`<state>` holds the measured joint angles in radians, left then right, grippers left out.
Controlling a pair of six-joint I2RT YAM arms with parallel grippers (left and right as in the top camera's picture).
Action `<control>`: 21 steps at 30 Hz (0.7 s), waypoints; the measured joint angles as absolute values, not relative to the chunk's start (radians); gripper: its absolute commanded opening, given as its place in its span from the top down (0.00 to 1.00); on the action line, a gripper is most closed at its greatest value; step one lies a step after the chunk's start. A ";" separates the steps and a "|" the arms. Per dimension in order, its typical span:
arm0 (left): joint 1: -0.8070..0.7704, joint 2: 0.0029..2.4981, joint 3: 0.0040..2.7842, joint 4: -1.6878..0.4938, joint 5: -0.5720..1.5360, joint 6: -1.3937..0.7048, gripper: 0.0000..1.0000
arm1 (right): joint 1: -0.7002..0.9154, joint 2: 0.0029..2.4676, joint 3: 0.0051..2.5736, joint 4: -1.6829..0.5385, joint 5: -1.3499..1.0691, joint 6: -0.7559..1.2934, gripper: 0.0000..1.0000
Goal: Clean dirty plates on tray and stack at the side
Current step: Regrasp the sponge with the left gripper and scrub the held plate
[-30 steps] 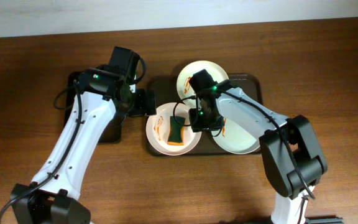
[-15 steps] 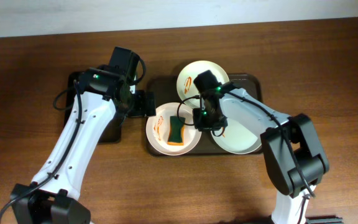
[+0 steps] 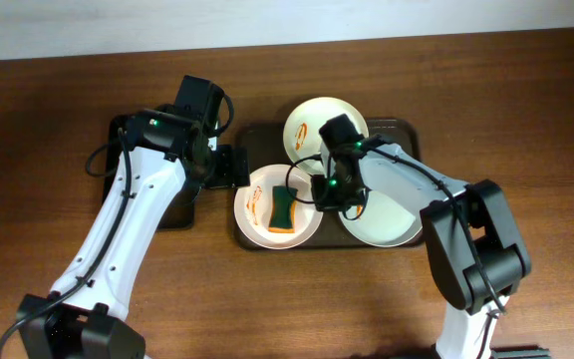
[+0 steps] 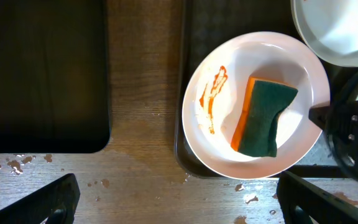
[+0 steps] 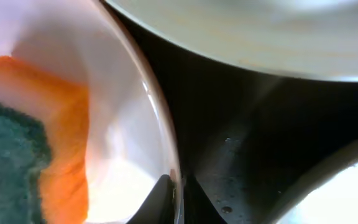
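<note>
Three white plates lie on the dark brown tray (image 3: pixel 410 136). The front left plate (image 3: pixel 257 227) has an orange-red smear and holds a green and orange sponge (image 3: pixel 283 209). My right gripper (image 3: pixel 318 196) is shut on this plate's right rim, and the right wrist view shows its fingers (image 5: pixel 178 191) pinching the rim beside the sponge (image 5: pixel 23 149). The back plate (image 3: pixel 327 118) and the right plate (image 3: pixel 389 217) each show a small smear. My left gripper (image 3: pixel 231 165) is open and empty just left of the tray; its wrist view shows the plate (image 4: pixel 229 149) and sponge (image 4: pixel 265 117).
A smaller black tray (image 3: pixel 172 214) lies left of the brown tray, partly under my left arm, and also shows in the left wrist view (image 4: pixel 42 74). Water drops (image 4: pixel 247 198) spot the wooden table in front of the plate.
My right wrist has swung a little to the right while its fingers stay at the front left plate's rim. The sponge, the plates and my left arm have not moved.
</note>
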<state>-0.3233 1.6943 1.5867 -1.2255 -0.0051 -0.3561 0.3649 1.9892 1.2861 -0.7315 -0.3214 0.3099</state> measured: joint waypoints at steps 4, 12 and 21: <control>-0.323 1.694 1.553 -1.206 -0.005 -0.356 0.00 | 0.322 1.989 1.269 -0.728 -0.411 0.258 0.91; -0.326 1.695 1.363 -0.974 0.212 -0.255 0.26 | 0.322 1.989 1.260 -0.727 -0.430 0.251 0.93; -0.328 1.699 1.139 -0.714 0.345 -0.247 0.28 | 0.322 1.989 1.260 -0.719 -0.432 0.251 0.92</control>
